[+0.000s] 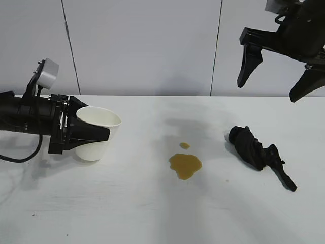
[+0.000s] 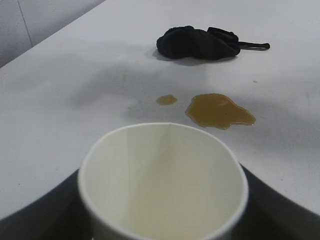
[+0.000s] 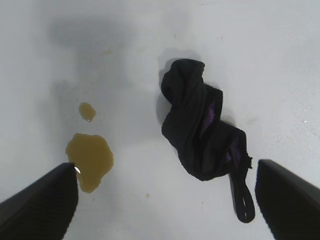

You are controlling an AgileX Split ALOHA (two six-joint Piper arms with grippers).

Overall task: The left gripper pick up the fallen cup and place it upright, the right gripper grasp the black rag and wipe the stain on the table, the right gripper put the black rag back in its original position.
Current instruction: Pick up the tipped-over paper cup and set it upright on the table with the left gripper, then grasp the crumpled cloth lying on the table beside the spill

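One step is nearing completion: left pincer [image 1: 99,134] is clamping cup [image 1: 96,133], right pincer [image 1: 271,76] is hovering spread above rag [image 1: 251,147], stain [image 1: 185,165] unwiped.

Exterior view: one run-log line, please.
left gripper: shut on white paper cup, upright | right gripper: open above crumpled black rag | amber-brown stain: unwiped

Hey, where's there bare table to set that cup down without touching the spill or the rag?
Bare table runs along the near edge and around the cup, which the left gripper holds at the left end. A narrower free strip separates the stain from the black rag. The right side is more crowded: the rag lies there, with the open right gripper above it.
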